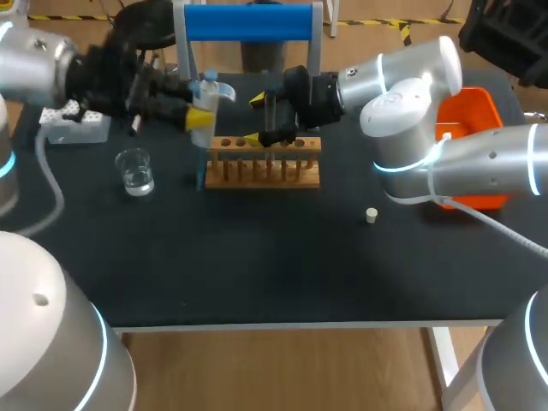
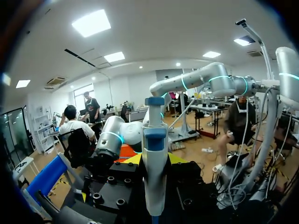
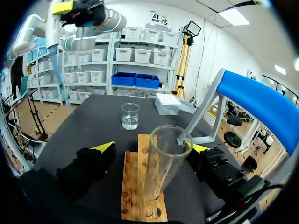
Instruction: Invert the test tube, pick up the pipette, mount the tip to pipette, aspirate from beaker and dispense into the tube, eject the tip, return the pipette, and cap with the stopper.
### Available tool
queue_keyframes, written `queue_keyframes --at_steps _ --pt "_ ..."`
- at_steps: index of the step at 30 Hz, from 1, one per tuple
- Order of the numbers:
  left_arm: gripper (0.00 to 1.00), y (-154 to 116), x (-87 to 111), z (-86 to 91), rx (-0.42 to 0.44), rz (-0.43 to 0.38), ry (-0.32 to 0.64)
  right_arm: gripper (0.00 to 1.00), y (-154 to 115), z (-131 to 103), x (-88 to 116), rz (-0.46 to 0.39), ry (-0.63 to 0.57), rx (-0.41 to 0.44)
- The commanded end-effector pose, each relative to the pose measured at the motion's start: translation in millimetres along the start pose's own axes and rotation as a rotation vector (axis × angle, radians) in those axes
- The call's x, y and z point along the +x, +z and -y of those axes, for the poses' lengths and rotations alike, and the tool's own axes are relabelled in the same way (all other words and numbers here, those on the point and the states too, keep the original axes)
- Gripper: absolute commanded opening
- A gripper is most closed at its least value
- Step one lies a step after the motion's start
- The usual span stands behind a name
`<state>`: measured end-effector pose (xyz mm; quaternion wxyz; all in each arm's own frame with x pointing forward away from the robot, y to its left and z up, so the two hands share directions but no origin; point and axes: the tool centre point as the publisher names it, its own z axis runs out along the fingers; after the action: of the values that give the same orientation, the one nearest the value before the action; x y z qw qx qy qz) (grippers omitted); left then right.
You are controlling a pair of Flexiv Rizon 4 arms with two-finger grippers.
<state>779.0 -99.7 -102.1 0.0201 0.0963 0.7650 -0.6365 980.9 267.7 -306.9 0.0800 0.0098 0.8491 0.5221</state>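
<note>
Black bench (image 1: 257, 274), biggest to smallest:
- Blue-topped stand (image 1: 248, 21) at the far edge.
- Orange bin (image 1: 469, 120) on the right side, partly behind the right arm.
- Wooden rack (image 1: 265, 163) mid-bench.
- White tip box (image 1: 75, 127) far left.
- Pipette (image 1: 205, 94): the left hand (image 1: 195, 110) is clenched on it and holds it upright above the bench, between the beaker and the rack's left end. The blue tip (image 1: 199, 171) on its lower end hangs just beside that end of the rack. In the left wrist view the pipette body (image 2: 154, 154) sits between the yellow fingertips (image 2: 133, 159).
- Test tube (image 3: 161, 163): stands in a rack (image 3: 135, 196) hole, mouth up, leaning slightly.
- Right hand (image 1: 272, 128): at the rack, released. In the right wrist view its fingertips (image 3: 105, 147) stand either side of the tube, neither touching it.
- Beaker (image 1: 135, 171): clear liquid inside, near the rack on its left. In the right wrist view it is ahead of the right hand (image 3: 130, 115).
- Stopper (image 1: 372, 216): on the bench right of the rack, well apart from it, near the right arm.
</note>
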Motion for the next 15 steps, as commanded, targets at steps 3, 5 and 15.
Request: queue_keyframes --at_steps 3,5,15 --pt "0.0 40.5 0.0 -15.7 0.047 0.19 0.0 1.0 -0.6 0.3 -0.9 -0.004 0.0 0.0" --pt "0.0 49.9 -1.4 -20.0 0.062 0.204 -0.001 1.0 -0.6 0.3 -0.9 -0.004 0.0 0.0" --pt "0.0 77.1 -14.2 -26.7 0.124 0.224 -0.008 1.0 -0.6 0.3 -0.9 -0.004 0.0 0.0"
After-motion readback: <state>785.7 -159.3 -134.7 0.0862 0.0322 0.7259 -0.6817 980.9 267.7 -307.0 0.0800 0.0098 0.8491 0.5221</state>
